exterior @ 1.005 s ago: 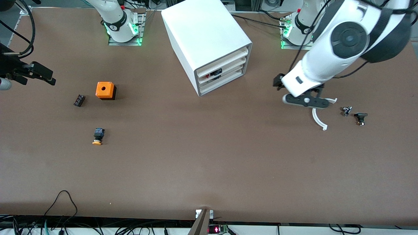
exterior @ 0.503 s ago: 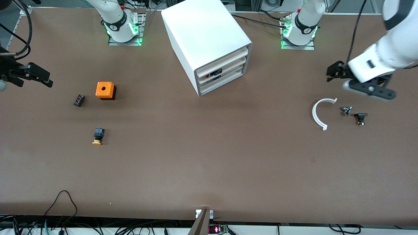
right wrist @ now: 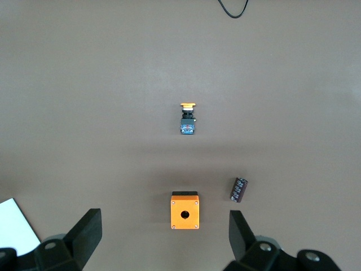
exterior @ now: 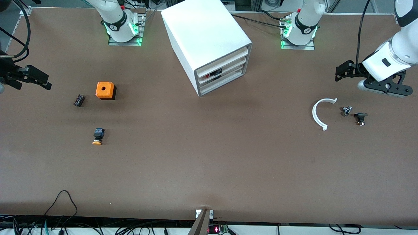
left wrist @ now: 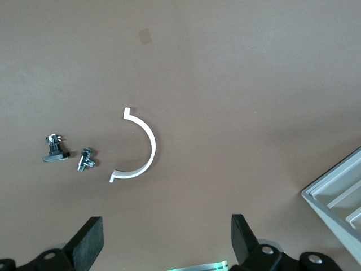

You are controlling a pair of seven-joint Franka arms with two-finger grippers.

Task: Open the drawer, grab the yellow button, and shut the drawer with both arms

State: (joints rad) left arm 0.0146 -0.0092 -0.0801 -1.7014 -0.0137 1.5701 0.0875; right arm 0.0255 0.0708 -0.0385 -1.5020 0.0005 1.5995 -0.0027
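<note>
All three drawers flush; top drawer (exterior: pixel 225 60) shut. Button (exterior: pixel 97 136) out on the counter (exterior: pixel 209 163) near right arm's end. Left gripper (left wrist: pixel 163 248) and right gripper (right wrist: pixel 161 243) jaws wide, empty, over opposite counter ends. Judged complete; next, retract only.

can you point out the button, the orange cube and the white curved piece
button (exterior: pixel 97 136), front view, on its black body just above the orange cap
orange cube (exterior: pixel 104 89), front view, on its top face beside the hole
white curved piece (exterior: pixel 314 114), front view, on the middle of the arc
</note>
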